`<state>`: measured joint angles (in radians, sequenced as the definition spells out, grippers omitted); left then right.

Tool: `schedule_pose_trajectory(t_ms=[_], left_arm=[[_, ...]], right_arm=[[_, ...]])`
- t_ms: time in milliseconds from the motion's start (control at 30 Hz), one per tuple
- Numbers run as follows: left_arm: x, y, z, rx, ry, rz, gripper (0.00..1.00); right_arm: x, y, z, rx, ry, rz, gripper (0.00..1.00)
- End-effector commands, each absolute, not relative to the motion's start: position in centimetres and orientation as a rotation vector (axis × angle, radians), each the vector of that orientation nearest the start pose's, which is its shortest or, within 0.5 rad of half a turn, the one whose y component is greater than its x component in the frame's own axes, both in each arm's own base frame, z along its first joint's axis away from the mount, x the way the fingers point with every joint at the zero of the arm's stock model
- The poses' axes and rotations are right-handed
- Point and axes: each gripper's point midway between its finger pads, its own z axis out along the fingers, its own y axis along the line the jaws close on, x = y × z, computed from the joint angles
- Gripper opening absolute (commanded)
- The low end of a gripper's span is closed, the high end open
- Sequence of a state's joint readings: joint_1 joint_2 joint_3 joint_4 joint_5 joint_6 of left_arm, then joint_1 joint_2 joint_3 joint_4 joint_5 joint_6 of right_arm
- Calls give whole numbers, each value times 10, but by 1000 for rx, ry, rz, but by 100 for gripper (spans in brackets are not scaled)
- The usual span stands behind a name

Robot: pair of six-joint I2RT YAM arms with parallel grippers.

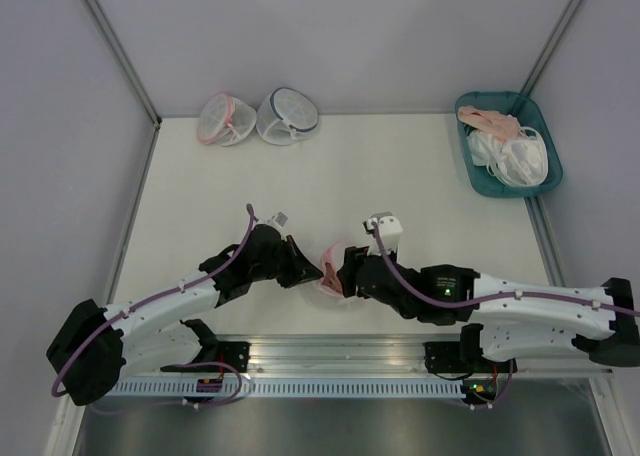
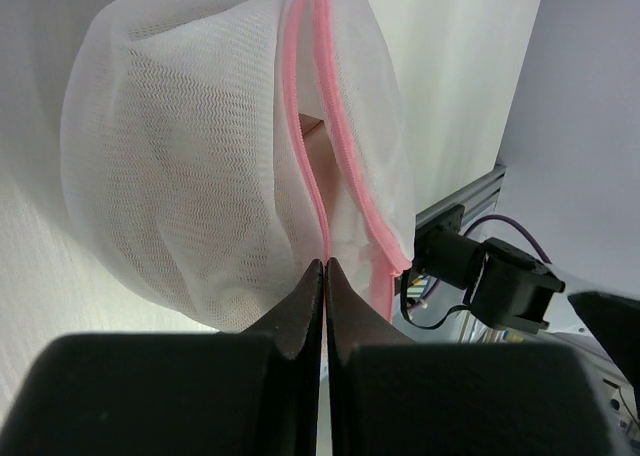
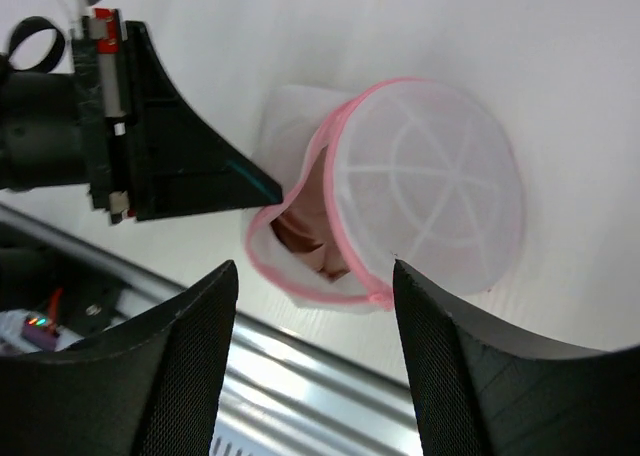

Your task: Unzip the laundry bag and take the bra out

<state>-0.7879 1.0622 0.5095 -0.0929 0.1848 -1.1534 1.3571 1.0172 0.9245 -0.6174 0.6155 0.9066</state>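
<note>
Two pincers are meeting over the near middle of the desk (image 1: pixel 400 176), and the laundry bag (image 1: pixel 328 276) is lying between them, just in front of the arm bases. The left pincer (image 2: pixel 325 276) is closed, and it seems to be pinching the thin mesh at the pink zipper rim. The right pincer (image 3: pixel 315 276) is standing open with nothing between its fingers.

I am judging that the zipper is already open for a good part. The rim is gaping, and the bra (image 3: pixel 310 226) is showing as a peach fold inside the gap. So the step in hand is probably reaching in for the bra.

To do it well, the left pincer should be holding the rim steady and slightly lifted, so that the mouth is not collapsing. The right pincer should be going down straight into the gap and closing only on the soft peach cloth. If one finger is catching the white mesh or the zipper rim, the whole bag is likely to come up with the bra.

In the right wrist view, the mouth of the bag is lying directly under the open fingers, with the bra just inside it. The left pincer is touching the rim from the left side. The right pincer is hovering above the bag.
</note>
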Motion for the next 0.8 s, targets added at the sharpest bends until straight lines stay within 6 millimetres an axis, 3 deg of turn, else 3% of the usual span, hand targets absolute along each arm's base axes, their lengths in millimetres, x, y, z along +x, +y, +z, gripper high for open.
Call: schedule_pose_trajectory(t_ms=[0,67,133,167,267,500,767], left_arm=[[177,-281,132,-344,2424,-1247,2],[177,-278,131,-351,2415,-1241,2],[175,-276,130,-356,2418,-1238,2],[175,-275,130,-361,2417,-1238,2],[172,-272,125,-379,2422,-1234,2],[168,-267,116,-410,2437,-1221,2],[168,-265,116,-426,2427,-1228,2]], right_arm=[[169,262,206,-195,2105,351,69],[175,275,199,-219,2128,369,67],[177,299,210,-234,2087,505,50],[177,303,210,-237,2084,527,32],[178,313,208,-244,2093,571,2],[168,339,175,-295,2189,687,0],[159,354,132,-341,2317,645,0]])
